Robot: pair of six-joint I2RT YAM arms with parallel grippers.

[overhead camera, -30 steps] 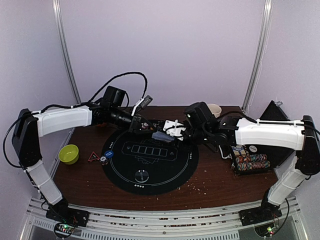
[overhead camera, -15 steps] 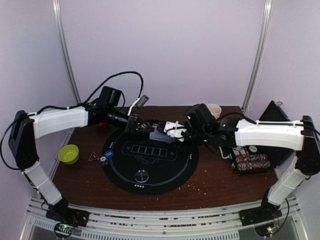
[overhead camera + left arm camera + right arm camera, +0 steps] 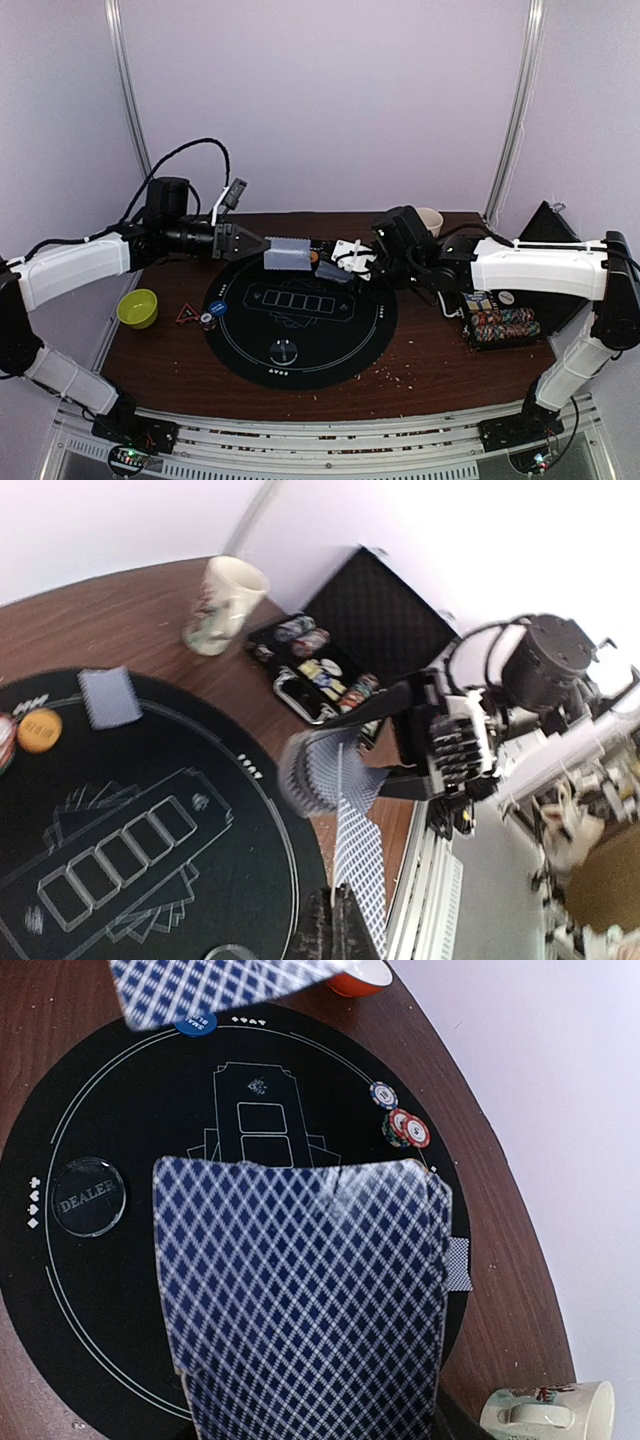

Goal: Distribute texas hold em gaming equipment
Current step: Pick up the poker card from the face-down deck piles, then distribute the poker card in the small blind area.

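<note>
Step in hand: dealing cards. My left pincer (image 3: 260,246) is closed on one blue-and-white diamond-backed playing card (image 3: 288,254). It grips the card by one edge and holds it in the air above the far rim of the round black felt dealing mat (image 3: 300,350). My right pincer (image 3: 345,262) is partly closed on the remaining stack of diamond-backed cards (image 3: 300,1300), which is slightly fanned and sits just to the right of the single card. The two do not touch, so I judge the card to be free of the stack. On the mat lie a clear round dealer button (image 3: 88,1195), a small blue disc (image 3: 195,1022), an orange disc (image 3: 40,730), a few striped poker chips (image 3: 400,1120) and one face-down card (image 3: 110,695) just beside the orange disc. The open black chip case (image 3: 385,605) stands on the brown wooden worktop (image 3: 430,360) to my right. In my judgement the next move calls for the following: carry the single card to a player position at the mat's rim, lower it until it lies nearly flat on the felt, then open the left jaws and draw back level so the card does not drag. My right pincer must hold the stack steady, with its fanned edge presented for the following draw. Caution: the card is thin and held at one edge only, so I expect it to flex or slip if moved abruptly.
</note>
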